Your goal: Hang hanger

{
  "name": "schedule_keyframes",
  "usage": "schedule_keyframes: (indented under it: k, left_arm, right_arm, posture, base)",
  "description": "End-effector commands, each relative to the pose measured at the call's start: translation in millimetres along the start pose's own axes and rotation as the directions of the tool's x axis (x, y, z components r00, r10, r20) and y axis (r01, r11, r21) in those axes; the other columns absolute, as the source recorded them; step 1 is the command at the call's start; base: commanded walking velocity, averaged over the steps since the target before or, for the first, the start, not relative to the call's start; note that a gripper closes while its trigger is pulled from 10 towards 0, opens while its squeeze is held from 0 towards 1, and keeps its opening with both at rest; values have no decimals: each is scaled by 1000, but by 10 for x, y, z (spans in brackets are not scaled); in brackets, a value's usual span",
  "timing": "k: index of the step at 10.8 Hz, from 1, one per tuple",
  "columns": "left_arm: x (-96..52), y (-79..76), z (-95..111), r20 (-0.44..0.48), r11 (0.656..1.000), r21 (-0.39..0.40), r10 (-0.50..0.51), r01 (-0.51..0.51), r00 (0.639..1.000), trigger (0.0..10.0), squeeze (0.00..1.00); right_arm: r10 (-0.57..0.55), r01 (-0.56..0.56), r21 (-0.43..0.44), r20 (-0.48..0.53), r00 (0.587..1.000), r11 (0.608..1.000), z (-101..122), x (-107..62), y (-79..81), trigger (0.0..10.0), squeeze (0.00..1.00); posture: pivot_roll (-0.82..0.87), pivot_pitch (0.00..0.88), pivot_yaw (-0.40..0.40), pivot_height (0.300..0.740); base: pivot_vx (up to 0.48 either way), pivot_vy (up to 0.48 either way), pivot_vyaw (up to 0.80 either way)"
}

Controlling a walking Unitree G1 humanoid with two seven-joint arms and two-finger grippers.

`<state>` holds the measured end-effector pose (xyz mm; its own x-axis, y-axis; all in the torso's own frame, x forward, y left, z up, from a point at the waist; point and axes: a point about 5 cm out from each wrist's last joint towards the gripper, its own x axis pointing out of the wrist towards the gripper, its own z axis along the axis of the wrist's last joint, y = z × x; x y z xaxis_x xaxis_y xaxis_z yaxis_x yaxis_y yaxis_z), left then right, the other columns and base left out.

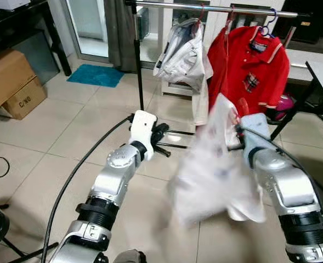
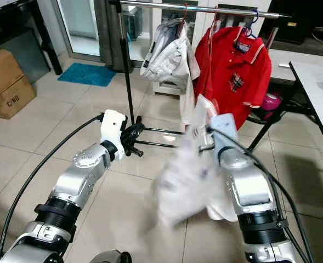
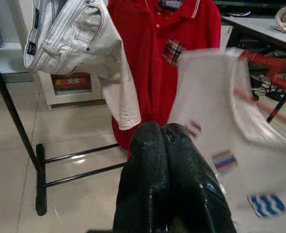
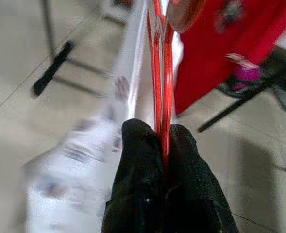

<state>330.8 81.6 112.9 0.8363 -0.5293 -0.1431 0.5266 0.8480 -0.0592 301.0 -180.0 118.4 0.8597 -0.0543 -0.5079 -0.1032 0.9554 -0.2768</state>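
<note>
White garment (image 1: 219, 164) blurred at right claw (image 1: 242, 129), below rail (image 1: 216, 8).

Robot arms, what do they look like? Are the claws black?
Both arms are shiny silver metal with black ring joints. The left arm has a white block at the wrist; a black cable trails from it. The left claw and right claw each have two glossy black fingers.

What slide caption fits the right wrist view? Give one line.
Right tool shut on a red hanger carrying a white garment, red polo beyond.
</note>
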Motion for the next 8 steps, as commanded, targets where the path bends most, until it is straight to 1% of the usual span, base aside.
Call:
schedule_keyframes:
  k: [1,2,3,4,5,6,7,8]
  left_arm:
    - [-5,6,21,5,1000,10,10,-10,1000,0,0]
    - [-3,8,23,4,1000,11,11,-11,1000,0,0]
    - [-2,9,20,1,1000,12,10,-10,1000,0,0]
    - [0,4,14,-3,1000,16,6,-6,1000,0,0]
    - [-1,17,15,-5,1000,23,8,-8,1000,0,0]
    - [-19,93,18,-10,998,47,45,-44,999,0,0]
    - [-36,144,20,-12,995,62,75,-74,997,10000,0]
    - [-86,205,64,31,996,35,75,-76,997,10000,0]
  right_arm:
    - [44,-44,-14,-16,999,999,-31,-7,54,10000,0]
    - [65,-65,4,-10,998,998,-38,-21,93,10000,0]
    - [73,-74,21,29,997,997,39,-31,95,10000,0]
    - [106,-110,34,93,990,993,144,-47,113,10000,0]
    - [159,-168,41,159,974,985,223,-79,147,10000,0]
    - [228,-247,56,232,946,967,298,-132,196,10000,0]
    - [271,-298,68,261,927,952,334,-162,228,10000,0]
    - [320,-357,74,303,898,931,408,-202,260,10000,0]
  posture:
    - [-50,0,29,740]
    - [-48,0,28,740]
    - [-51,0,31,740]
    - [-51,0,31,740]
    - [-52,0,32,740]
    - [-48,0,28,740]
    - [-44,0,25,740]
    - [-44,0,25,740]
  base:
    - [0,0,0]
    - [0,0,0]
    - [0,0,0]
    - [0,0,0]
    - [0,0,0]
    - [0,0,0]
    - [0,0,0]
    - [0,0,0]
